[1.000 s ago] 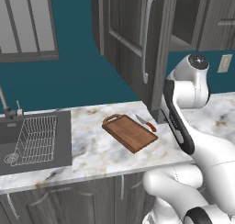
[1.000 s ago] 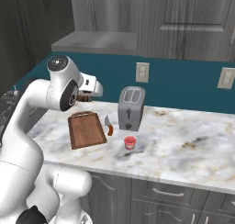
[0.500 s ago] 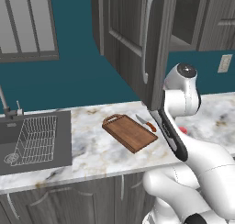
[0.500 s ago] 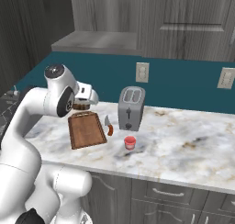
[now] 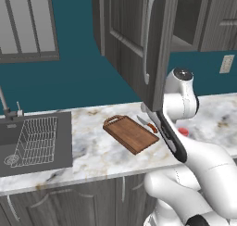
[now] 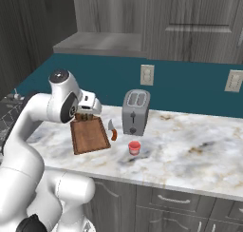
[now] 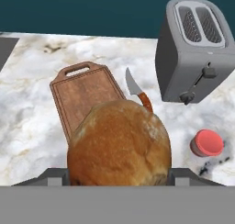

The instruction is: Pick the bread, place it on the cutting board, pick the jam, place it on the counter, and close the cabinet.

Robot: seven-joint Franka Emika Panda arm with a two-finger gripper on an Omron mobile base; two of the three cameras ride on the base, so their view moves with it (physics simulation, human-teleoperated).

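Note:
The bread [image 7: 120,142], a round golden-brown bun, hangs in my gripper [image 6: 87,112], which is shut on it, and the fingertips show on each side of it in the hand view. It is held above the near end of the wooden cutting board [image 7: 82,97] [image 6: 89,135] [image 5: 132,133], with a gap below it. The jam [image 7: 207,143] [image 6: 135,147] [image 5: 183,131], a small jar with a red lid, stands on the marbled counter [image 6: 190,150] to the right of the board. The dark grey cabinet's door [image 5: 139,40] is swung open above the board.
A knife [image 7: 137,92] [image 6: 112,130] with a reddish handle lies between the board and the grey toaster [image 6: 135,112] [image 7: 195,48]. A sink with a wire rack [image 5: 37,139] is at the far left. The open cabinet door hangs close beside my arm.
My arm has swung down and towards the cutting board with the bread in the gripper. The jam, knife and board have stayed put.

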